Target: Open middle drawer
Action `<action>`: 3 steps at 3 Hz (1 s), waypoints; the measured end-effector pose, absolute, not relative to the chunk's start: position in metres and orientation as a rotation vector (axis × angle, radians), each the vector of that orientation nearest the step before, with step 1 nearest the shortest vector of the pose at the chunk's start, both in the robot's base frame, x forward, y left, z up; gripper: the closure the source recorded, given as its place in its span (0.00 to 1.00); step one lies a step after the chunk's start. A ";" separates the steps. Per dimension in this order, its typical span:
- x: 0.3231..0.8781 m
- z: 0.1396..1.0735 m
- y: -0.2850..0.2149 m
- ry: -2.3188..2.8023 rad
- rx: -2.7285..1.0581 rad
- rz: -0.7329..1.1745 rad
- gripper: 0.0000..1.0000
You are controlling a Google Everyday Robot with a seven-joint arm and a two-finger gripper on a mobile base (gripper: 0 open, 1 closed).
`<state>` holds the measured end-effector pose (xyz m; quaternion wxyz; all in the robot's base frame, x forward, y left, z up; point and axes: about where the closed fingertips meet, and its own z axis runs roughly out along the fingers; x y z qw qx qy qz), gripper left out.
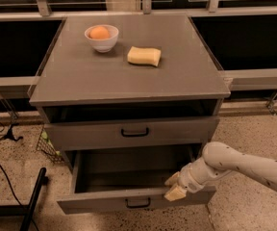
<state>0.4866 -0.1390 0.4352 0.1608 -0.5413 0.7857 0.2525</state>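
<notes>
The middle drawer [105, 201] is grey with a small black bar handle [138, 203]. It stands pulled well out of the cabinet, and its inside shows empty. My gripper [173, 186] is at the right end of the drawer front's top edge. One cream finger [171, 179] is inside the drawer and the other lies over the front panel, so the gripper is closed on that panel. My white arm [244, 165] comes in from the lower right.
Above the middle drawer is another grey drawer [133, 133], closed or nearly so. The cabinet top [177, 81] carries a white bowl with an orange [101, 36] and a yellow sponge [144, 56]. A black stand [32, 201] and cables are on the floor to the left.
</notes>
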 end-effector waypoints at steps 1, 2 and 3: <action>0.475 0.437 -0.139 2.277 -1.544 0.786 0.97; 0.475 0.437 -0.139 2.277 -1.544 0.786 0.74; 0.475 0.437 -0.139 2.277 -1.544 0.786 0.43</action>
